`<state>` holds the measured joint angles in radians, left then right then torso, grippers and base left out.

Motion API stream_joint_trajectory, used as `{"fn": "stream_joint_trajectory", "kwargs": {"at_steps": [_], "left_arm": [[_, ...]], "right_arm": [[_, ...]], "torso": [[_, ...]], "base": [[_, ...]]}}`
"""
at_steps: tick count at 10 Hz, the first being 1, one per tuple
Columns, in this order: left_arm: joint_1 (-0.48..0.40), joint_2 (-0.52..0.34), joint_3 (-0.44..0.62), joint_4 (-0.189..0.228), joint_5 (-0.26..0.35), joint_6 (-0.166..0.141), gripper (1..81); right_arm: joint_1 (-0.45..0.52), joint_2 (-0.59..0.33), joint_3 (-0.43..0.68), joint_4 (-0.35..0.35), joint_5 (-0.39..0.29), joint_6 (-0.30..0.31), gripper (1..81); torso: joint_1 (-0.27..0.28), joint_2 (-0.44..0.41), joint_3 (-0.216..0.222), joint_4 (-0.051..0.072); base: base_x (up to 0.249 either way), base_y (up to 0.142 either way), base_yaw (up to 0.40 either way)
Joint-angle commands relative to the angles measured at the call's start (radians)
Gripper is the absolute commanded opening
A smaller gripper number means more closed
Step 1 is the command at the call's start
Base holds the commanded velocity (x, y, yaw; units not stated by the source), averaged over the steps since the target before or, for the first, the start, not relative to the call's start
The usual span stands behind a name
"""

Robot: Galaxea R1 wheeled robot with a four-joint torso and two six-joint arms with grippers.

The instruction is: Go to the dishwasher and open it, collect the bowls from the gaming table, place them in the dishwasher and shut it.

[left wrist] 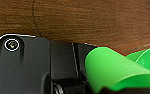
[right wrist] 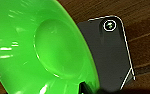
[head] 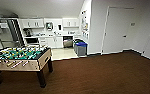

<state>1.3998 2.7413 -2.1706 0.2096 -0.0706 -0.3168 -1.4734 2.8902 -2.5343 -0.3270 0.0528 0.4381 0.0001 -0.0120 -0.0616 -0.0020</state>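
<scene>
Ahead, table-football table (head: pixel 21 58) flanks brown carpet (head: pixel 103 75).

We are in an office break room: a kitchenette with white cabinets (head: pixel 53 23) along the far wall, a countertop (head: pixel 51 35), recycling bins (head: pixel 80 48) beside it, brown carpet (head: pixel 103 75) underfoot and a table-football table (head: pixel 21 58) at our left.
</scene>
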Motion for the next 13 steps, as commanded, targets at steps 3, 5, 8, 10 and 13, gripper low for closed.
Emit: {"fn": "stream_joint_trajectory", "kwargs": {"at_steps": [3,5,8,10,13], "left_arm": [[-0.061,-0.011,0.018,0.010,0.029,0.004,1.0],[-0.060,-0.011,0.018,0.010,0.029,0.004,1.0],[-0.055,-0.011,0.017,0.010,0.028,0.004,1.0],[-0.051,-0.009,0.017,0.010,0.026,0.004,1.0],[-0.049,-0.009,0.017,0.011,0.026,0.004,1.0]], "right_arm": [[0.054,-0.006,0.010,-0.021,-0.047,-0.006,1.0],[0.055,-0.007,0.008,-0.021,-0.047,-0.006,1.0],[0.057,-0.006,0.010,-0.023,-0.047,-0.006,1.0],[0.055,-0.004,0.010,-0.023,-0.047,-0.006,1.0],[0.055,-0.006,0.008,-0.023,-0.047,-0.006,1.0]], "torso": [[0.000,0.000,0.000,0.000],[0.001,0.000,0.000,0.000],[0.001,0.000,0.000,0.000],[0.001,0.000,0.000,0.000],[0.001,0.000,0.000,0.000]], "base": [[0.135,0.000,0.000],[0.135,0.000,0.000],[0.134,0.000,0.000],[0.135,0.000,0.000],[0.135,0.000,0.000]]}}
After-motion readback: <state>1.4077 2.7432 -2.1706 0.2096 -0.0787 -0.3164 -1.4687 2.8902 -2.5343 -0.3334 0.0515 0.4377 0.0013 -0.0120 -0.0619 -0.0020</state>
